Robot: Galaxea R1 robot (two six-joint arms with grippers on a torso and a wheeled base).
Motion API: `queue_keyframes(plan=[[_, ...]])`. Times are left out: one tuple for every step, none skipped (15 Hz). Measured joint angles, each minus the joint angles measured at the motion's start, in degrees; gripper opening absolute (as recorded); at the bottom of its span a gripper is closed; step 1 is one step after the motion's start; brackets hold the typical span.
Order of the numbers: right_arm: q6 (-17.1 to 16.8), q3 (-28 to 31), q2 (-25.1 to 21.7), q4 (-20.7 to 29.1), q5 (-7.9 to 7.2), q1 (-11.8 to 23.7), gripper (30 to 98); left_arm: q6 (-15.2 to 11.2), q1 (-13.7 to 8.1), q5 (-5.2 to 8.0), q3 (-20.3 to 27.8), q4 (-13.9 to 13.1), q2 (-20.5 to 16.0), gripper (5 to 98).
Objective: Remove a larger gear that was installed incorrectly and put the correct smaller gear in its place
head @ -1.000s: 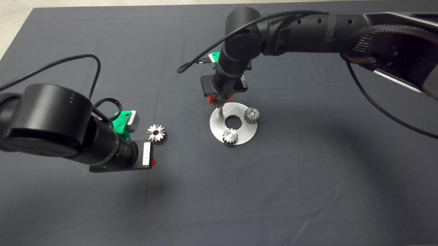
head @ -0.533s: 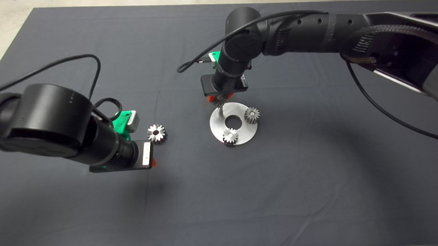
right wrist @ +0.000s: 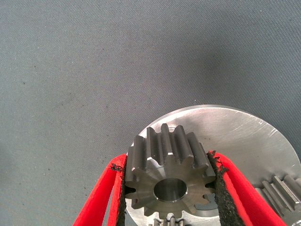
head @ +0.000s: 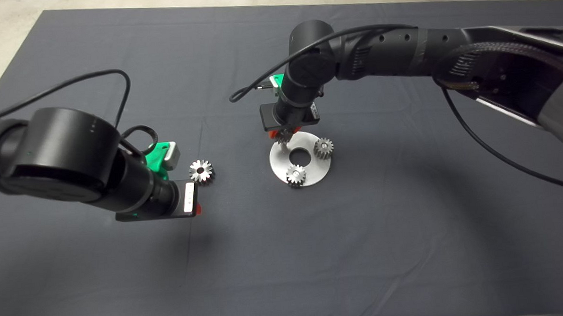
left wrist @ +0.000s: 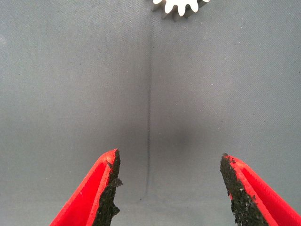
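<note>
Right gripper [head: 284, 135], reaching in from the right, hangs over the far-left edge of the round steel plate [head: 310, 173]. Its red fingers [right wrist: 235, 188] pinch the smaller gear [right wrist: 167, 174] by its toothed flanks, bore facing the wrist camera, the gear held above the plate rather than resting on it. Two other small gears sit on the plate: one at its right edge [head: 324, 147], one at its near edge [head: 296, 175]. The plate's centre hole [head: 301, 155] lies open between them. The larger gear [head: 201, 171] lies flat on the dark mat [head: 409, 247], well left of the plate. Left gripper [left wrist: 169, 186] hovers just beside that gear, fingers spread wide over bare mat, touching nothing.
</note>
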Motion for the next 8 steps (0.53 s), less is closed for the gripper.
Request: queue_keyframes(plan=[[0.0, 0.0, 0.0, -0.01, 0.0, 0.0, 38.5, -0.02, 0.02, 0.0, 0.0, 0.0, 0.0, 53.7], [0.0, -0.02, 0.0, -0.01, 0.0, 0.0, 38.5, 0.0, 0.0, 0.0, 0.0, 0.0, 0.0, 53.7], [0.0, -0.02, 0.0, -0.04, -0.01, 0.0, 38.5, 0.0, 0.0, 0.0, 0.0, 0.0, 0.0, 53.7], [0.0, -0.02, 0.0, -0.06, -0.11, 0.0, 38.5, 0.0, 0.02, 0.0, 0.0, 0.0, 0.0, 53.7], [0.0, -0.05, 0.0, -0.17, -0.35, 0.0, 38.5, 0.0, 0.0, 0.0, 0.0, 0.0, 0.0, 53.7], [0.0, -0.16, 0.02, -0.21, -0.77, 0.0, 38.5, 0.0, 0.0, 0.0, 0.0, 0.0, 0.02, 53.7], [0.02, -0.27, 0.0, -0.29, -2.02, -0.2, 38.5, 0.0, 0.01, 0.01, 0.0, 0.0, 0.18, 53.7], [0.02, -0.3, 0.0, -0.3, -2.05, -0.17, 38.5, 0.0, 0.02, 0.06, -0.01, 0.05, 0.5, 53.7]])
